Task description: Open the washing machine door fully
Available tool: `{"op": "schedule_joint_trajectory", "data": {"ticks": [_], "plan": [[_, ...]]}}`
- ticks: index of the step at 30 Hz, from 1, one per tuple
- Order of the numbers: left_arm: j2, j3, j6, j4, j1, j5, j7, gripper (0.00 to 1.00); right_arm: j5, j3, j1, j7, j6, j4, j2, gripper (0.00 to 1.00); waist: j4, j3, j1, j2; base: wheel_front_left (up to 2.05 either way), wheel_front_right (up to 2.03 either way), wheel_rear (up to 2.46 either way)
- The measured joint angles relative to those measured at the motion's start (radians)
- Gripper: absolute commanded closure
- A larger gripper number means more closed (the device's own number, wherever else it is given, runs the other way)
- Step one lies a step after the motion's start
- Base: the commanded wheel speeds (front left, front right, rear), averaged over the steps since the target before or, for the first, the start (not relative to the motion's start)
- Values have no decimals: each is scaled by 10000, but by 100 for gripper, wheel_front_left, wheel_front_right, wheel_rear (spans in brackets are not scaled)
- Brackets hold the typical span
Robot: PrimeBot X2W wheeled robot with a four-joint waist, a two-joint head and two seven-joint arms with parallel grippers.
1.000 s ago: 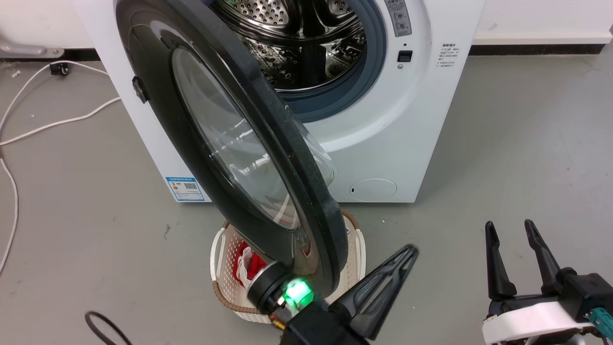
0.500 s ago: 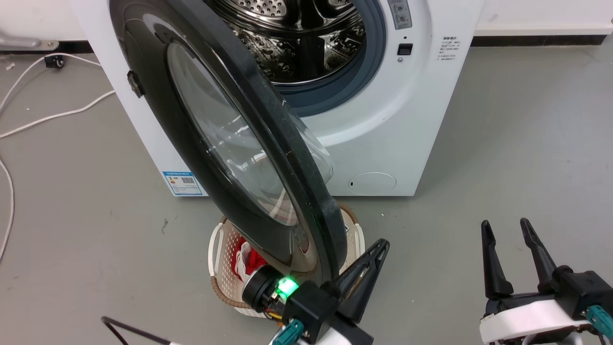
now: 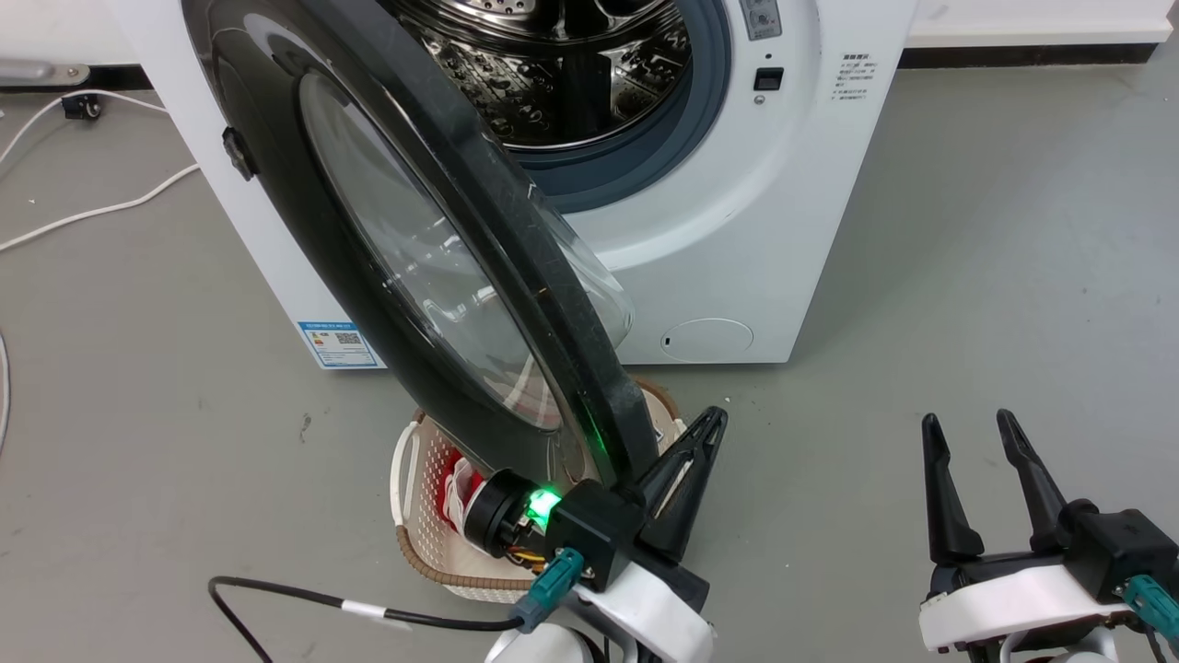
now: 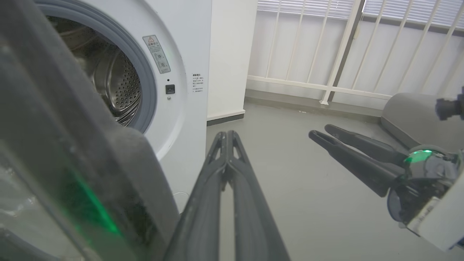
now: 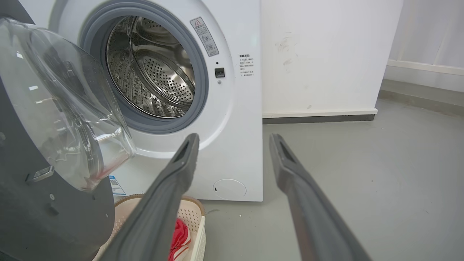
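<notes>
The white washing machine stands ahead with its steel drum exposed. The washing machine door, glossy black with a clear bulging window, is swung out towards me, its edge pointing at the camera. My left gripper is shut and holds nothing. It lies just right of the door's lower rim, on the inner side; contact is unclear. In the left wrist view the door looms left of the shut left gripper. My right gripper stands open over the floor at the right, apart from the door.
A cream basket holding red cloth sits on the floor under the door. White cables run across the floor at the left, and a black cable trails from my left wrist. A white railing stands right of the machine.
The head camera has shifted, sliding the scene up and left. My left gripper has drawn in closer to the door's lower rim. The right gripper has kept its place and stays open.
</notes>
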Motion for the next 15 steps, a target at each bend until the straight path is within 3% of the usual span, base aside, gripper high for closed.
{"op": "schedule_joint_trajectory", "data": {"ticks": [15], "plan": [[104,305,775,288,270,-316,-226,100,58,63,-25,40,0,142,0,0,48,-102,0,0,0,0,0]]}}
